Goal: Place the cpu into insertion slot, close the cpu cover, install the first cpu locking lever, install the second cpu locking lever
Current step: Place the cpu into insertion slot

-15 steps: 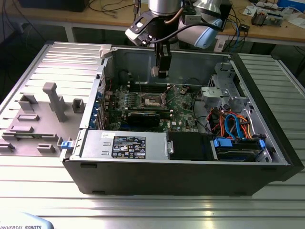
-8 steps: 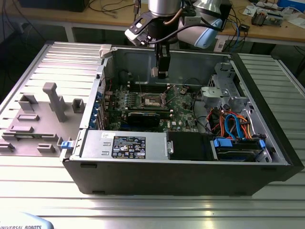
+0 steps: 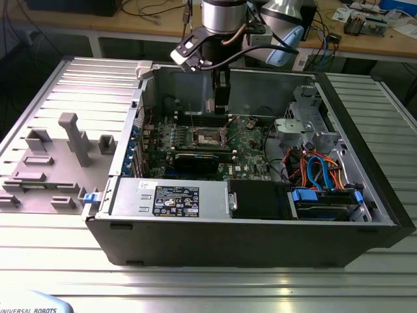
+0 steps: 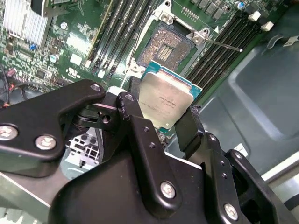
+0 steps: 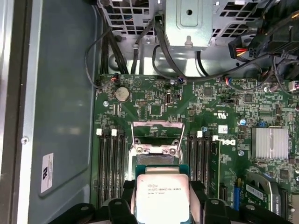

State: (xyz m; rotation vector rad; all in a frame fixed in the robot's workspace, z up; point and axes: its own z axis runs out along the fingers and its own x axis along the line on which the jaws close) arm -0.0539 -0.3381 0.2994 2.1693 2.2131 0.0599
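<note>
Black hand (image 4: 162, 112) pointing down above insertion slot (image 4: 168, 46), gripping cpu (image 5: 162, 198)

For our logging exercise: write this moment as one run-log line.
gripper: shut on cpu | cpu: held clear of slot, not seated | slot: open, empty

In the second wrist view the cpu (image 4: 166, 100) masks part of the near rim of the insertion slot (image 4: 167, 44). The chip's own lower corner is hidden behind the black jaws that hold it. In the first wrist view the cpu (image 5: 162, 198) runs off the picture's lower edge and covers most of the slot. In the exterior view the arm (image 3: 223, 16) is cut off by the top edge, and what sits between the jaws is too small to tell.
</note>
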